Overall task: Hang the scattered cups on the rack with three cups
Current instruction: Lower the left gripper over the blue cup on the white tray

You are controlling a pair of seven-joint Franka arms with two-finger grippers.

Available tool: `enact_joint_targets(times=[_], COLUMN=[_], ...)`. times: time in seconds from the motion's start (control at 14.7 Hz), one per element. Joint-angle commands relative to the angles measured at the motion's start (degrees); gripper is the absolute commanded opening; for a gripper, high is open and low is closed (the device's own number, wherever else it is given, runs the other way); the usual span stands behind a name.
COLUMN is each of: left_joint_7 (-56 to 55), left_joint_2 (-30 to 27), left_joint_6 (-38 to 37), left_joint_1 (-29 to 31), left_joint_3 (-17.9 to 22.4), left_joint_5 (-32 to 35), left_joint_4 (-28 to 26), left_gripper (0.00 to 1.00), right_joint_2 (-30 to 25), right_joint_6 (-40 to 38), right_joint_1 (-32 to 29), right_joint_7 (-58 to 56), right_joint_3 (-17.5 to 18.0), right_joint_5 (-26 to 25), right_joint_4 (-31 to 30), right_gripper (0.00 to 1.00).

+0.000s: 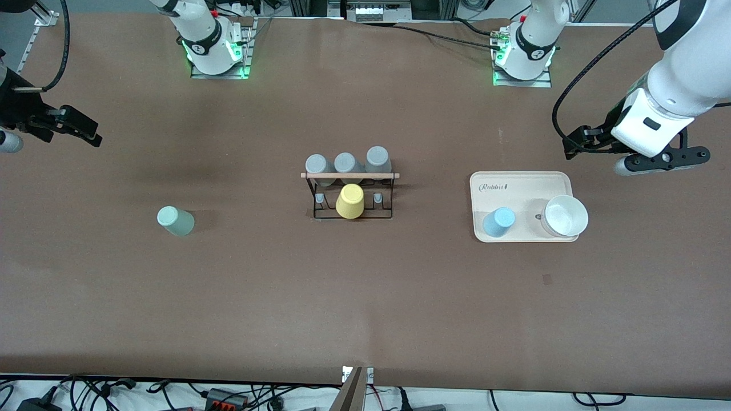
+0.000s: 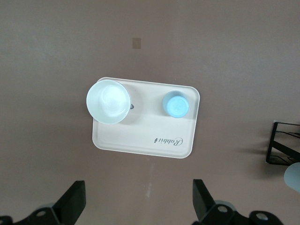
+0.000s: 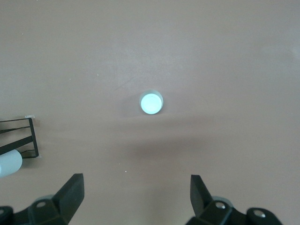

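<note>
**Two cups loose, both claws wide apart**

Nearest the front camera on the brown tabletop (image 1: 365, 308) stand the two loose cups. Toward the right arm's end, the mint cup (image 1: 175, 221) sits upside down on the bare surface, well apart from everything else. Toward the left arm's end, the blue cup (image 1: 498, 222) stands upside down on the tray (image 1: 522, 185), beside a white bowl (image 1: 565, 216) on that same tray; cup and bowl are apart.

Between the two cups, at mid-table, stands the rack (image 1: 350, 197), a black wire frame with a wooden rod (image 1: 349, 176) across its top. A yellow cup (image 1: 350, 201) hangs on its side facing the camera, and three grey cups (image 1: 346, 164) sit in a row on the side toward the arm bases.

Both arms wait, raised. The left claw (image 2: 139, 199) hovers above the tabletop just off the tray's edge that faces the bases, fingers (image 2: 74, 201) spread wide and holding nothing. The right claw (image 3: 136, 194) hangs over bare tabletop near the table's end, also spread wide and empty, with the mint cup in its wrist view.
</note>
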Motion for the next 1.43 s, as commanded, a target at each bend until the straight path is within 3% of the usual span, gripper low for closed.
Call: enact_joint_targets(times=[0.0,0.34,0.95,1.36], left_joint_7=[-0.4,-0.4,-0.9,-8.8], left_joint_2=[-0.9,0.9,19.8,20.6], left_joint_6=[-0.9,-0.7,11.8,26.9], left_joint_1=[0.3,0.3,-1.4,-5.5], left_joint_3=[-0.1,0.1,-0.1,0.0], left_joint_5=[-0.3,-0.3,5.3,5.4], left_joint_4=[0.2,1.1,0.2,-12.5], left_gripper=[1.0,1.0,1.0,1.0], right_joint_2=[0.0,0.2,0.3,0.4], right_joint_6=[-1.4,-1.9,-1.2,-1.1], right_joint_1=[0.0,0.1,0.1,0.1], right_joint_7=[-0.2,-0.4,0.3,0.3], right_joint_3=[0.1,0.2,0.3,0.3], right_joint_5=[0.5,-0.1,-0.2,-0.2], right_joint_4=[0.5,1.6,1.5,1.0], right_gripper=[1.0,1.0,1.0,1.0])
